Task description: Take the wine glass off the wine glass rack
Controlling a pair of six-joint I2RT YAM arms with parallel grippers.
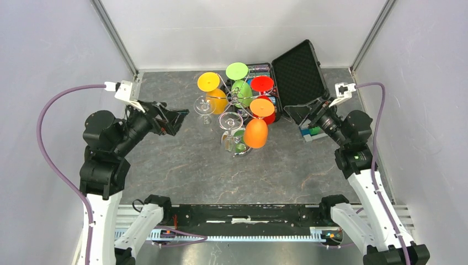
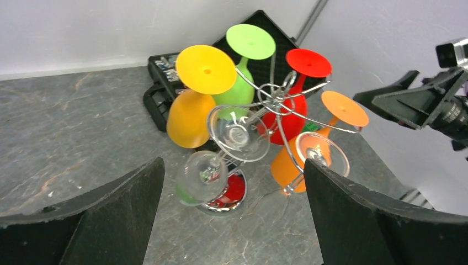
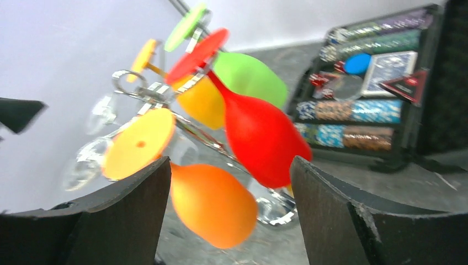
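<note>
Table (image 1: 165, 165): left gripper (image 1: 177, 120) and right gripper (image 1: 301, 114), open and empty, flank wine glass rack (image 1: 238, 100); approach stage, stem grasp next.

The chrome wire wine glass rack (image 2: 274, 99) carries an opaque yellow wine glass (image 2: 187, 118), a lime-green wine glass (image 2: 251, 41), a red wine glass (image 2: 308, 62), an orange wine glass (image 2: 345, 107), one clear wine glass (image 2: 238, 132) and a second clear wine glass (image 2: 201, 178). Its mirrored disc base (image 2: 223, 205) reflects red and green. The dark grey table (image 1: 182, 165) has pale marble-like veins. At the far edge, the black hard case (image 1: 298, 72) has dimpled black foam inside its lid.
</note>
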